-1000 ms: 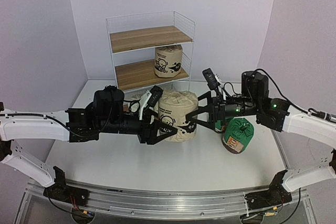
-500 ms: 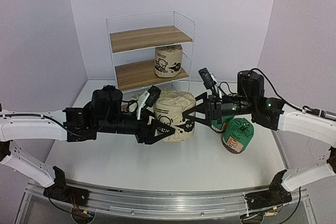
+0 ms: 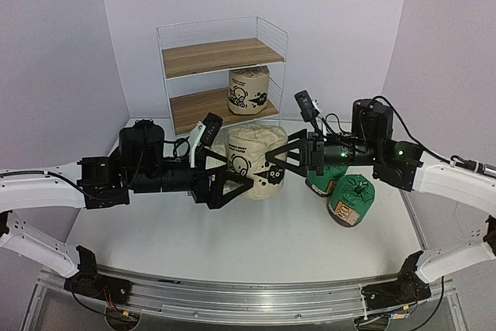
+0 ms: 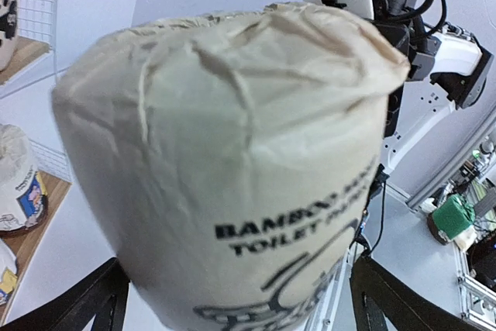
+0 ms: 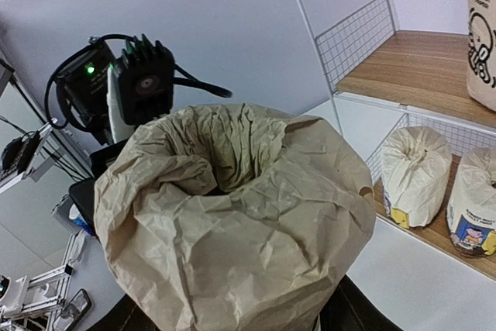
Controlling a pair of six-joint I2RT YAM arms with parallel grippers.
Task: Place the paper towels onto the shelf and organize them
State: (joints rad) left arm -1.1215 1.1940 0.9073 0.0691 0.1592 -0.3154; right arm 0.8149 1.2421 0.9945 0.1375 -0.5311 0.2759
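soft, even light from above, no glare; faint shadows under the arms [image 3: 62, 187]. the beige roll [image 4: 232, 153] between the jaws of the left gripper [image 4: 232, 312] is blurred; wrist views bow at edges.

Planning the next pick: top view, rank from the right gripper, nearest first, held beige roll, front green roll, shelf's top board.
1. held beige roll, centre, between the fingers of the right gripper.
2. front green roll, right side.
3. top board, at the back.
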